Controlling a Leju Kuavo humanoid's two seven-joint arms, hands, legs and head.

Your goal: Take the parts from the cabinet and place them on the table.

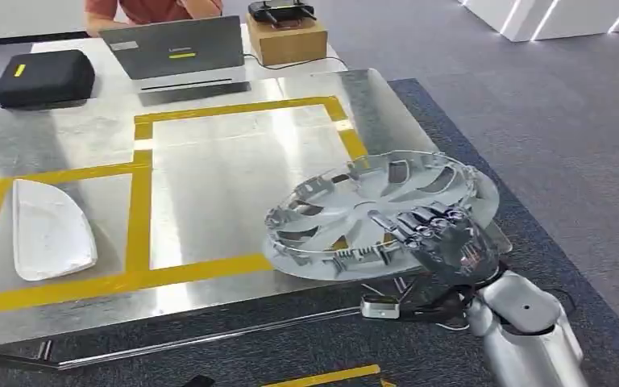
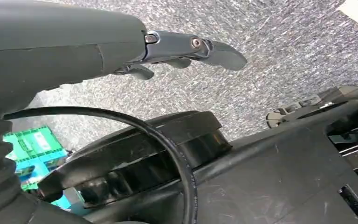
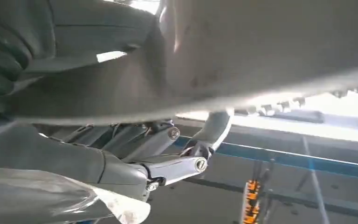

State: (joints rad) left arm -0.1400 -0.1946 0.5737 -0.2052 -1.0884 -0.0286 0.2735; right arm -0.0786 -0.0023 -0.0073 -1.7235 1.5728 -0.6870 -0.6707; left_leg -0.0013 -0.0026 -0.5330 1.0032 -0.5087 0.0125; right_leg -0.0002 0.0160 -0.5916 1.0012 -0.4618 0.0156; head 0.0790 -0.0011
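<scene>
A silver wheel cover (image 1: 371,211) sits tilted over the front right corner of the metal table (image 1: 234,161), partly overhanging its edge. My right hand (image 1: 443,238) grips the cover's near rim, fingers on top. In the right wrist view the cover's grey underside (image 3: 270,42) lies over my right hand (image 3: 135,154), whose fingers curl up around the rim. I cannot tell whether the cover touches the table. A white curved part (image 1: 48,230) lies in the left yellow-taped field. My left hand (image 2: 121,51) hangs above grey carpet, fingers apart, holding nothing.
At the table's far side stand a laptop (image 1: 179,50), a black case (image 1: 43,76) and a cardboard box (image 1: 288,39) with a black controller on top; a person (image 1: 153,8) sits behind them. A metal bar (image 1: 209,337) runs along the table's near edge. Grey carpet lies to the right.
</scene>
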